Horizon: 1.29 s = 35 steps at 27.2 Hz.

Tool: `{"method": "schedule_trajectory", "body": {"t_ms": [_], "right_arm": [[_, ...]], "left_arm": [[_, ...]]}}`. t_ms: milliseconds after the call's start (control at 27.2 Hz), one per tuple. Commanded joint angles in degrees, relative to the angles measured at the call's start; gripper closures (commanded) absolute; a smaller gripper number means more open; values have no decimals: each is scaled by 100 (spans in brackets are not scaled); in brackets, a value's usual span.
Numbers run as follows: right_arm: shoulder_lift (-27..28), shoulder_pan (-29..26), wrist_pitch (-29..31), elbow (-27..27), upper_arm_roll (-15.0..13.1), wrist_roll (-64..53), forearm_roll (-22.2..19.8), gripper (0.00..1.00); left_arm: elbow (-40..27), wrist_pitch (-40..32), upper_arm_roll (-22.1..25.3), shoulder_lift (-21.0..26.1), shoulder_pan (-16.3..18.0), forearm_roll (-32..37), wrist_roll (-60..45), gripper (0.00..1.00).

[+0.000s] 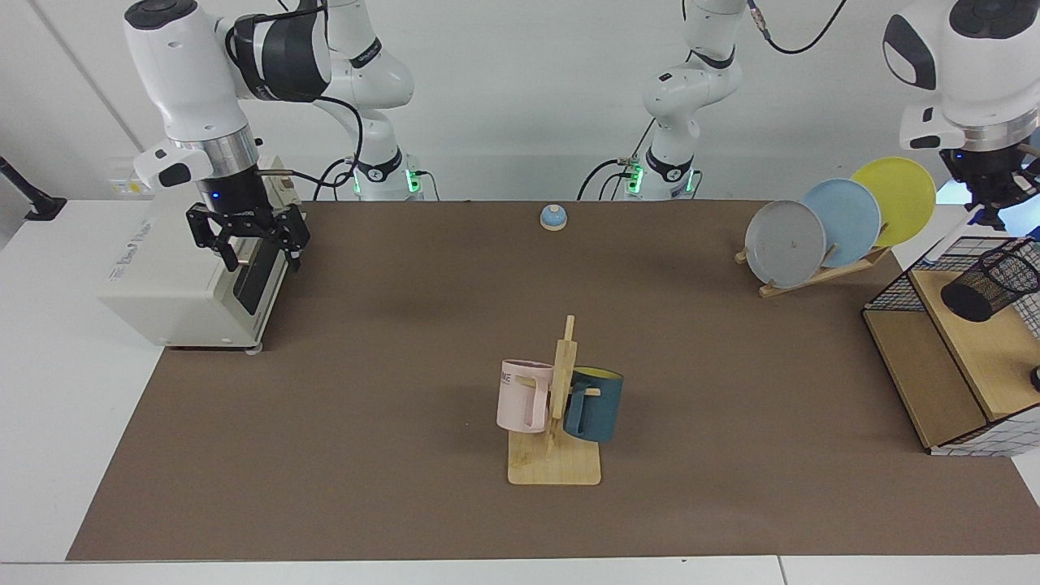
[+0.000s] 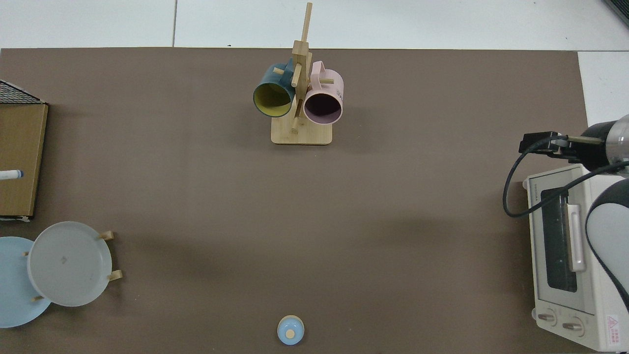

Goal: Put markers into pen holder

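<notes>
Facing view: left pincer (image 1: 989, 213) clamps the marker (image 1: 949, 241), slanted above the shelf (image 1: 959, 374) beside the pen holder (image 1: 993, 283). Right pincer (image 1: 247, 240) open, empty, hanging before the toaster oven (image 1: 183, 260).

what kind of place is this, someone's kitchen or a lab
Most likely a robotics lab staged with household props, not a kitchen. Two robot arms stand bolted at a table covered by a brown mat, and the toaster oven, mug rack and plate rack are spread out like test items.
</notes>
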Motion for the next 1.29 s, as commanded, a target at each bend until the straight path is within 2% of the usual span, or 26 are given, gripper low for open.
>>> {"method": "schedule_trajectory", "body": {"t_ms": [0,74,221,405,589,1251], "right_arm": [[27,-49,-413,136,68,-202,-126,0],[-9,-49,-843,145,51,-202,-117,0],[-97,-23,-1214,119,95,-194,-30,0],[-184,-84,-1521,57,95,-202,-20,0],[-290,-164,-2242,57,68,-229,-20,0],[-308,-172,-2401,206,59,-264,-12,0]], "left_arm": [[291,431,27,267,400,308,530,100],[300,546,27,354,427,579,636,100],[511,608,35,556,427,914,733,100],[502,757,27,565,383,1275,742,100],[467,845,27,565,356,1477,742,100],[151,880,27,829,365,1680,786,100]]}}
